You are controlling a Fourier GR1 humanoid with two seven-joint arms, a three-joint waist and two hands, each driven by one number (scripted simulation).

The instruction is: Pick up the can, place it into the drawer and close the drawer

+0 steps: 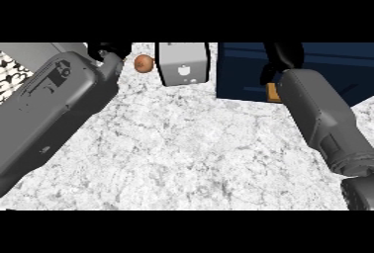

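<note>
The dark blue drawer [321, 64] lies open at the top right of the head view. My right hand [283, 55] reaches over its left part, thumb pointing down and fingers relaxed. A small orange piece of the drawer's handle shows at the drawer's front, beside my right wrist and just below the thumb; my forearm hides the rest. The can is not within the hand's curl. My left hand [110, 49] sits at the top left edge, mostly cut off, at the end of a large raised forearm.
A grey boxy appliance [182, 63] stands at the top middle, with a brown round object [144, 63] just left of it. The white marbled counter [190, 148] fills the middle. A patterned surface [9, 64] shows at the far left.
</note>
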